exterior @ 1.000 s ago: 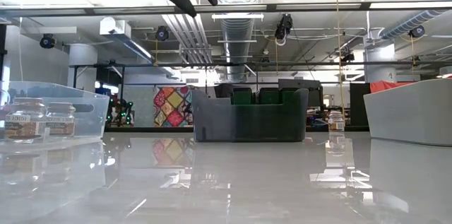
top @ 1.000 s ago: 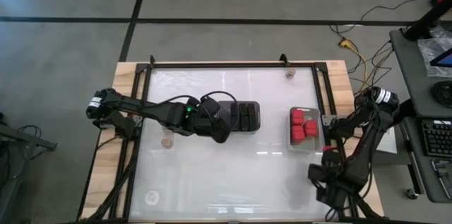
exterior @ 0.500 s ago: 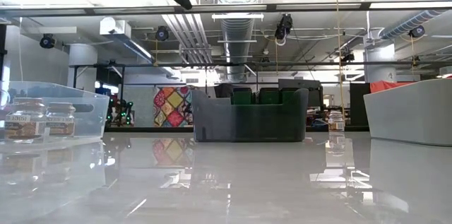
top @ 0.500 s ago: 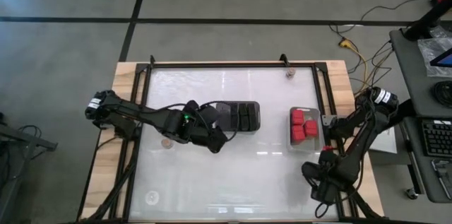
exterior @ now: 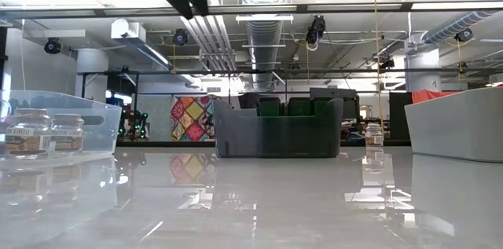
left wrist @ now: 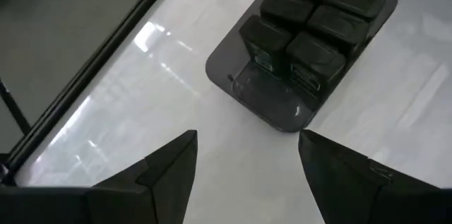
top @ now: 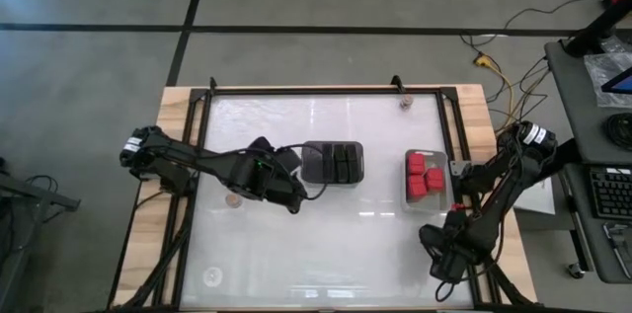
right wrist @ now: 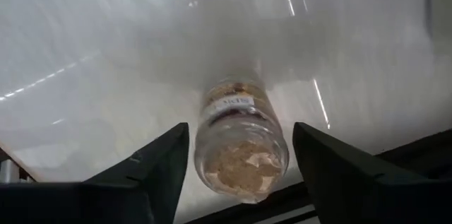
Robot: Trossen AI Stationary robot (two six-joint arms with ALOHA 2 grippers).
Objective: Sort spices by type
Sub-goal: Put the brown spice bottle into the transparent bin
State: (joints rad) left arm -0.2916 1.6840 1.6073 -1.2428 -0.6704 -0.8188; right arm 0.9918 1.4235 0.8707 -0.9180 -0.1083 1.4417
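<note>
Tan-topped jar (right wrist: 240,143) lies between the right gripper (top: 441,262) fingers near the desk's front right corner; jaws apart, not yet touching it. Centre the jar, then squeeze evenly so it cannot roll. Left gripper (left wrist: 244,174), fingers apart and empty, has drawn back from the dark tray (top: 334,164) of grey-black blocks (left wrist: 311,19); right jaws have narrowed.
</note>
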